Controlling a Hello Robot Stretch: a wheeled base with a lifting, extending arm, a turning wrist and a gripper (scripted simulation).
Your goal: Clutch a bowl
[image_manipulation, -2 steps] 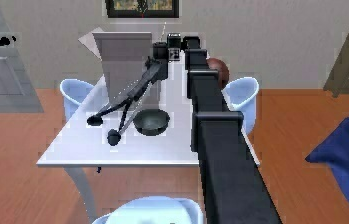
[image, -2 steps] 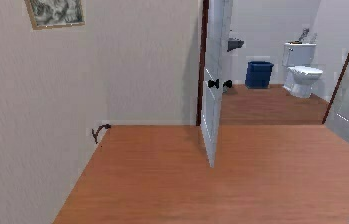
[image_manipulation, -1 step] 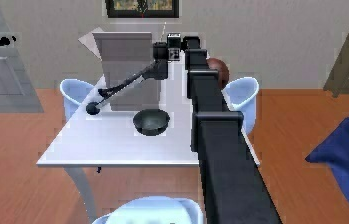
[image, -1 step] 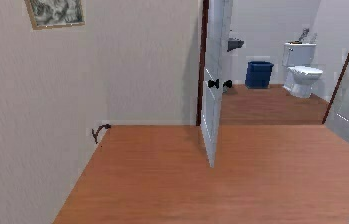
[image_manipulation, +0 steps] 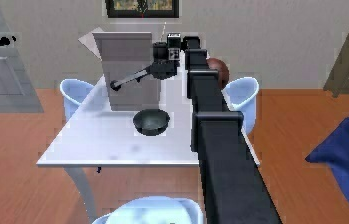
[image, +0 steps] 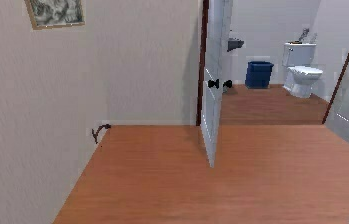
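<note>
Forward view: a framed picture [image: 54, 12] hangs left of an open white door [image: 215, 80], with a toilet [image: 303, 72] beyond. Arm side view: above the white table [image_manipulation: 87, 135] the gripper [image_manipulation: 120, 84] shows against a grey panel [image_manipulation: 122, 50], and I cannot tell whether it holds anything. 1 dark bowl [image_manipulation: 150, 122] sits on the table, left of the arm.

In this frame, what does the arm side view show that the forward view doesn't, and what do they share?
Arm side view: a white rectangular table with a dark round bowl on it, pale blue rounded chairs around it, the robot's dark square arm, and its gripper farther up the picture than the bowl. Forward view: an open white door, and beyond it a white toilet and a blue bin. Both: orange-brown wooden floor, pale walls and a framed picture on the wall.
</note>
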